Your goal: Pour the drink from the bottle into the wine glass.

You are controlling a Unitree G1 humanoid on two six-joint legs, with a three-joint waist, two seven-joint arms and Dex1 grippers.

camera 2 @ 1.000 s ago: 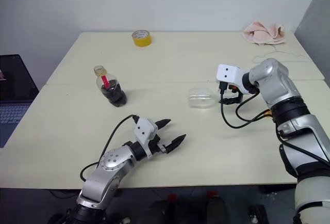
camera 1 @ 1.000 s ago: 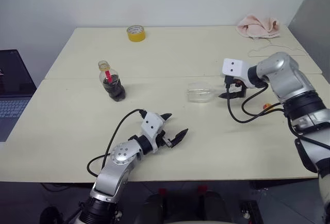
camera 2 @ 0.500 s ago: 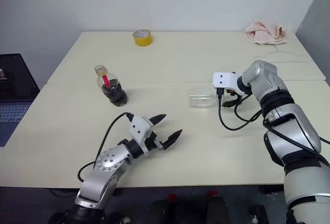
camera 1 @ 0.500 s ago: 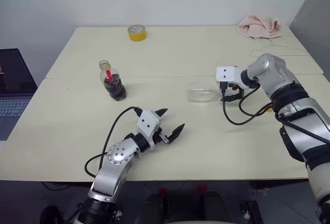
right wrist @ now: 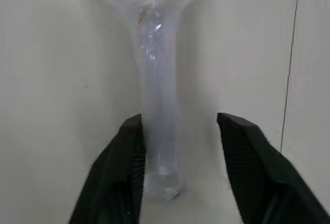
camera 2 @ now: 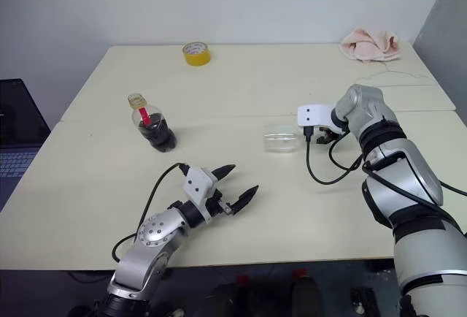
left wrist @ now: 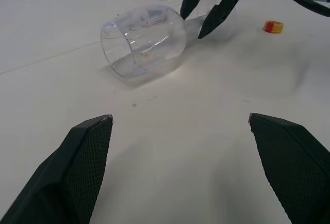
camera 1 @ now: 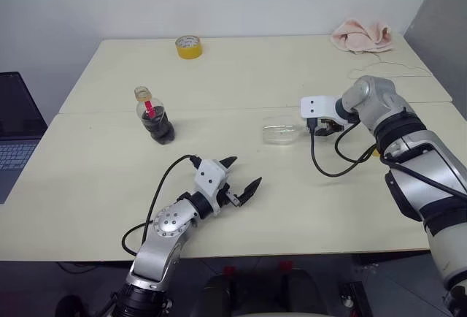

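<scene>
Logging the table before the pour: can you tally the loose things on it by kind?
Bottles: 1, the bottle
Glasses: 1, the wine glass, on its side
Tape rolls: 1, the yellow tape roll
Cloths: 1, the pink cloth
Caps: 1, a small yellow cap
Total: 5

The cream bench (camera 1: pixel 241 83) carries the standing bottle (camera 1: pixel 153 116) left of centre, the toppled wine glass (camera 1: pixel 281 133) centre-right, a yellow tape roll (camera 1: pixel 188 47) and perhaps a pink cloth (camera 1: pixel 361 36) along the top.
</scene>
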